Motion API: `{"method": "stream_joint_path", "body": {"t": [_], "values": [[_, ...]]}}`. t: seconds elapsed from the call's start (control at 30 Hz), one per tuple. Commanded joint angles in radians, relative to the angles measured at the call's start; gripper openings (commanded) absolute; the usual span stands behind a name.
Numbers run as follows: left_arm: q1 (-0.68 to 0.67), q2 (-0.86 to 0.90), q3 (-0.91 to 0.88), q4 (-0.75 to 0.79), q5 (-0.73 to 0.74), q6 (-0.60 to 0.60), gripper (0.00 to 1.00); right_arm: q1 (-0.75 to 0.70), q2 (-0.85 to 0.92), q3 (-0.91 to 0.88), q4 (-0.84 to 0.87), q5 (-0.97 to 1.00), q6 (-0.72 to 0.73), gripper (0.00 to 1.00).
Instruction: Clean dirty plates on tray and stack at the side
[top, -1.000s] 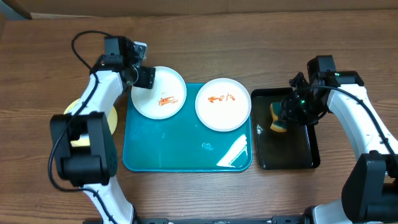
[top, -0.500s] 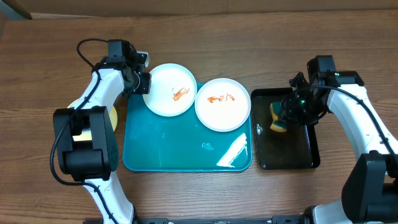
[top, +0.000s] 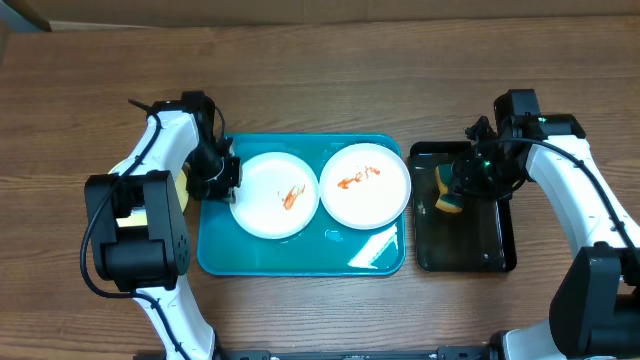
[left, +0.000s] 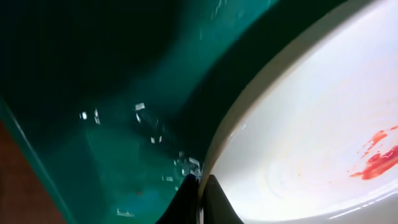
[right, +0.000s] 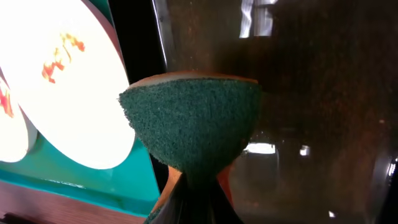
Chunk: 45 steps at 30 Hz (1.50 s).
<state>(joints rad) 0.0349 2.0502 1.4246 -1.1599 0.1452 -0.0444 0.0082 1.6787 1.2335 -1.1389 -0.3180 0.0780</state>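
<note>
Two sauce-smeared plates, the left plate (top: 275, 195) and the right plate (top: 365, 187), lay side by side in the teal tray (top: 300, 258). Neither looked wiped, so cleaning and stacking seemed barely begun. The left tool (top: 222, 182) pinched the left plate's outer rim. The right tool (top: 452, 188) squeezed a sponge (top: 447, 202) over the black tray (top: 470, 250), near the right plate.
</note>
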Motion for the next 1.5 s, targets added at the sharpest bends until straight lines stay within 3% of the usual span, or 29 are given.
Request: {"method": "stream_joint_path", "body": {"t": [0.0,0.17,0.37,0.53,0.73,0.83,1.03,1.23,1.47], "values": [[0.002,-0.008,-0.007,-0.067,-0.014,-0.047,0.04,0.004,-0.029,-0.004,0.001,0.018,-0.004,0.04],[-0.002,-0.018,-0.007,-0.168,-0.014,-0.049,0.04,0.004,-0.029,-0.027,0.040,0.065,-0.004,0.04],[-0.003,-0.018,-0.007,-0.194,-0.014,-0.064,0.04,0.004,-0.029,-0.176,0.193,0.070,0.008,0.04],[-0.004,-0.018,-0.007,-0.177,-0.013,-0.065,0.04,0.004,-0.024,-0.341,0.359,0.074,0.153,0.04],[-0.013,-0.018,-0.007,-0.174,-0.014,-0.065,0.04,0.003,-0.016,-0.351,0.282,0.075,0.212,0.04],[-0.015,-0.018,-0.007,-0.175,-0.014,-0.064,0.04,0.003,-0.016,-0.307,0.160,0.223,0.315,0.04],[-0.016,-0.018,-0.007,-0.175,-0.014,-0.064,0.04,0.003,-0.016,-0.138,0.045,0.360,0.343,0.04],[-0.016,-0.018,-0.007,-0.175,-0.014,-0.064,0.04,0.003,-0.013,-0.122,0.046,0.500,0.341,0.04],[-0.016,-0.018,-0.007,-0.174,-0.014,-0.064,0.04,0.004,-0.011,-0.266,0.169,0.381,0.341,0.04]]}}
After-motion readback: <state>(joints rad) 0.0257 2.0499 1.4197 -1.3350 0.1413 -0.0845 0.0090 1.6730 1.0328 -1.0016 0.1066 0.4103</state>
